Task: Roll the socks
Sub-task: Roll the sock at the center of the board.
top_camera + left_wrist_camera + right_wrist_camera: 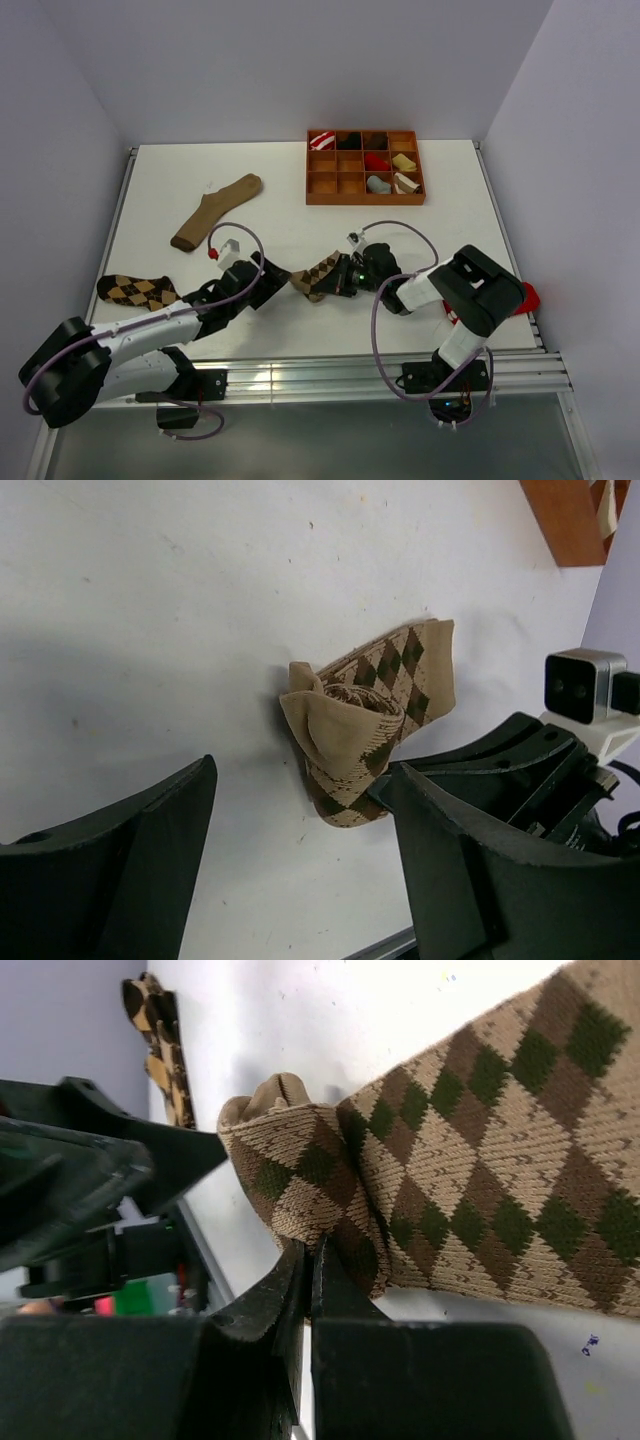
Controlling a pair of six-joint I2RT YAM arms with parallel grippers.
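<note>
The lighter argyle sock (315, 275) lies mid-table, one end rolled into a loose curl (350, 725). My right gripper (345, 278) is shut, its tips (310, 1260) pinching the fabric at the rolled end (300, 1175). My left gripper (272, 283) is open and empty just left of the roll. Its fingers (130, 870) stand wide apart and short of the sock. The darker argyle sock (138, 290) lies flat at the left edge and also shows in the right wrist view (160, 1050). A grey sock (377, 184) sits in a tray compartment.
A long plain tan sock (215, 210) lies at the back left. A brown compartment tray (322, 185) holding several rolled socks stands at the back centre. A red object (527, 296) sits at the right table edge behind the right arm.
</note>
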